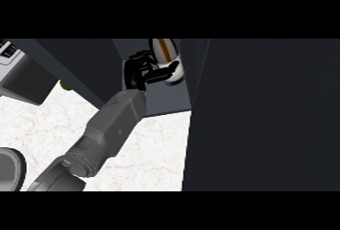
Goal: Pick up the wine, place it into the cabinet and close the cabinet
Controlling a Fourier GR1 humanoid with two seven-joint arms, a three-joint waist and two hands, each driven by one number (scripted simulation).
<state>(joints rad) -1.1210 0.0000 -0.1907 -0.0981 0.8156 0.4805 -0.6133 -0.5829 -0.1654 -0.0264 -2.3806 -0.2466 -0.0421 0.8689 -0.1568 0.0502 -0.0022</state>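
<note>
The wine bottle [166,51], pale with an orange-brown band, stands inside the open cabinet [163,101], against its right inner wall. My left hand [140,72] has reached into the opening from the lower left. Its fingers are curled, and one black digit lies across the lower part of the bottle. The bottle's base shows below that digit. A dark cabinet door [79,67] stands open on the left of the opening. My right hand does not show.
A broad dark cabinet panel [266,117] fills the right half of the view. A grey appliance [16,67] sits at the upper left, with a small green object [66,85] beside the door. A grey rounded object [8,168] lies at the lower left on the white marble counter [153,148].
</note>
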